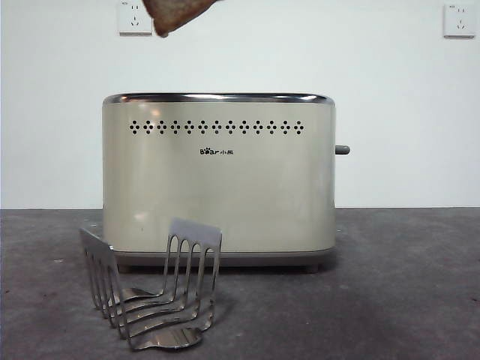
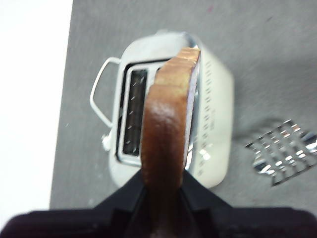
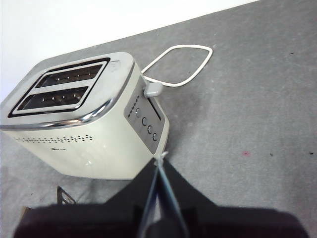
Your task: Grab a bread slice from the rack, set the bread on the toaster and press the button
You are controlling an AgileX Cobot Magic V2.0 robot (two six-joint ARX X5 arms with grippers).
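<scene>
At the front view's top edge, the left gripper (image 2: 163,198) grasps the slice of bread (image 1: 174,13) above the toaster (image 1: 219,176). Best to align crust with a slot, descending squarely. The right gripper (image 3: 159,198) waits, jaws closed, empty.

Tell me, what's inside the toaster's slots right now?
Nothing: both slots of the toaster look empty. The slice of bread hangs above it in the left gripper. Slot bottoms are too dark to see.

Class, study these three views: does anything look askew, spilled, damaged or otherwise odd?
Nothing stands out. The toaster sits upright and undamaged, the rack stands empty in front of it, and the left hand holds the slice of bread above the toaster. No crumbs or spills show.
</scene>
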